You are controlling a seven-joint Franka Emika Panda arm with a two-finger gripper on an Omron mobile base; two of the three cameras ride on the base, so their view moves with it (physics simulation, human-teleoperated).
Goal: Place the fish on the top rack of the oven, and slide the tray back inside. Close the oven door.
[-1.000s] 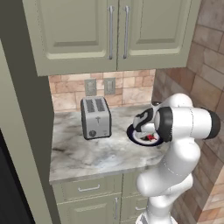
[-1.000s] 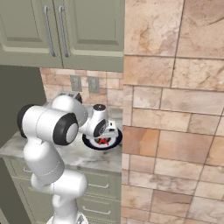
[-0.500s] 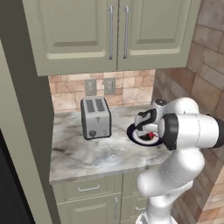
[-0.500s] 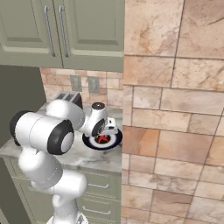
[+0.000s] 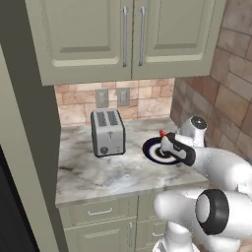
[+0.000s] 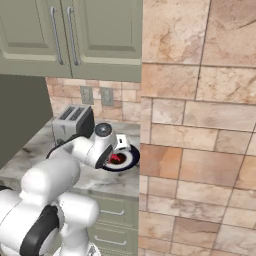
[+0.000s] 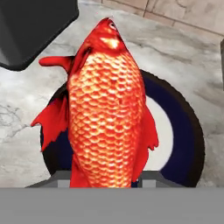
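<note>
Your tool [image 5: 165, 139] sits over the plate [image 5: 153, 149] at the right end of the marble desk [image 5: 93, 172], clenched on the fish [image 7: 107, 113] — in the hand view the red-orange body rises from between the two dark finger tips [image 7: 151, 177] and stands well above the plate's blue rim and white centre. From the left base view you see only a small red tip of the fish at the tool's upper end, above the plate's far edge; whether the fish touches the plate you cannot tell from there. From the right base view the arm's wrist covers only part of the plate [image 6: 129, 159], with a patch of red [image 6: 116, 158] showing just beside it. The toaster [image 5: 107, 132] stands upright to the left of the plate, apart from it, near the tiled backsplash with its two wall outlets [image 5: 112, 97]. Pale green cabinet doors [image 5: 123, 37] hang closed above the desk — drawers [image 5: 101, 211] sit closed below its front edge.
</note>
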